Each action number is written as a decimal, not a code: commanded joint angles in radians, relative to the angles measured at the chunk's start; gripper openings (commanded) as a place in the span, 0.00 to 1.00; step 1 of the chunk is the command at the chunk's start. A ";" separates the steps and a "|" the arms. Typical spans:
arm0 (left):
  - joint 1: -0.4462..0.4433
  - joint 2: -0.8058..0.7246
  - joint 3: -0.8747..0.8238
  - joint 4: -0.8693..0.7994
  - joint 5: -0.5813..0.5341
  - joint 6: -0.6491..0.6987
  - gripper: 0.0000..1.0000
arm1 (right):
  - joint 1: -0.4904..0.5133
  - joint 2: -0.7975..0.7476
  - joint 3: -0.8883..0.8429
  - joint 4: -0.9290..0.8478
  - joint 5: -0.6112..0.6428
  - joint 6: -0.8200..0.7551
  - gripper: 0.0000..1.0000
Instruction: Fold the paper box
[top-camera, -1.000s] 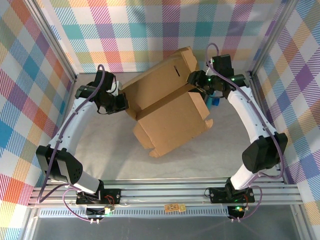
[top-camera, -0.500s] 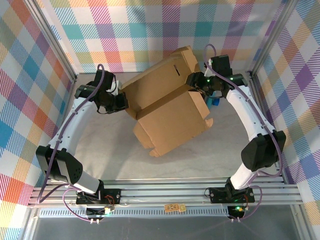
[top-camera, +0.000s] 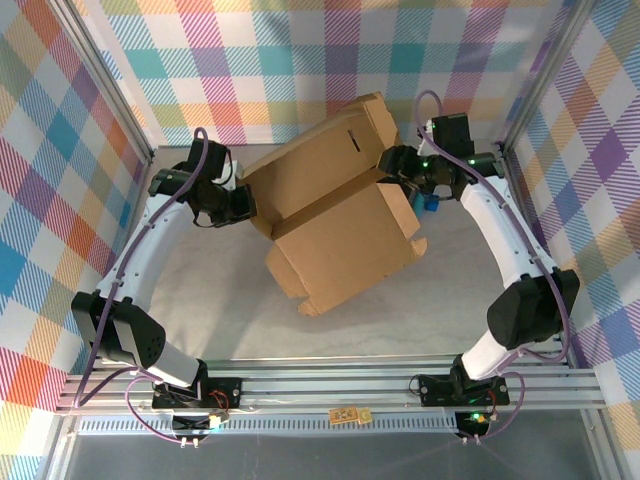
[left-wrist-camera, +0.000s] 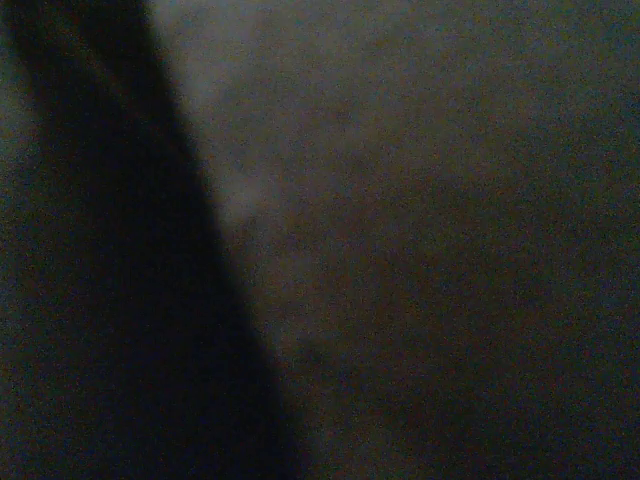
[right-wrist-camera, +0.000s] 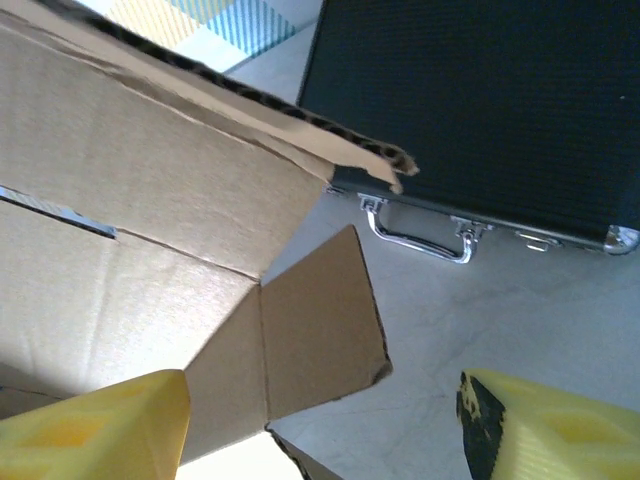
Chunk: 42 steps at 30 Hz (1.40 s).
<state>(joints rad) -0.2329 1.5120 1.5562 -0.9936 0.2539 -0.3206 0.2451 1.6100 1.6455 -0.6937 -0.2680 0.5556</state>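
paper box (top-camera: 335, 225) is over mid-desk (top-camera: 400, 320), a bit far of centre, spanning the gap between the two arms: lower panel with flaps held up off the desk, big upper panel tilted up toward the far wall, so by my read the fold is only part done. left pincer (top-camera: 243, 205) is at the box's left edge, right at the crease between the two panels, jaws together; probably there to hold that side up while the other arm works (left wrist view is too dark to tell if cardboard is actually between the jaws). right pincer (right-wrist-camera: 318, 440) is at the box's far-right corner, yellow fingers (right-wrist-camera: 95, 430) wide apart, nothing clamped, a small side flap (right-wrist-camera: 310, 340) just ahead of them; looks placed to catch or tuck that flap, not yet touching it. black hard case (right-wrist-camera: 480, 110) lies on the desk beyond the flap, not part of the job. count: 1 box, 1 case with 1 metal handle (right-wrist-camera: 420, 235), 2 arms, 2 pincers
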 joint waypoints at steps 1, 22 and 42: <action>0.009 0.006 0.039 -0.008 0.035 0.008 0.00 | 0.008 0.028 0.027 0.046 -0.077 -0.018 0.71; 0.009 0.013 0.034 0.015 0.045 -0.007 0.00 | 0.111 0.109 0.173 -0.028 -0.037 -0.043 0.58; 0.009 0.007 0.041 0.015 0.045 -0.016 0.00 | 0.175 0.158 0.146 -0.153 0.075 -0.094 0.27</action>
<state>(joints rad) -0.2321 1.5276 1.5570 -0.9958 0.2611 -0.3214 0.4030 1.7508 1.8019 -0.7952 -0.2188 0.4850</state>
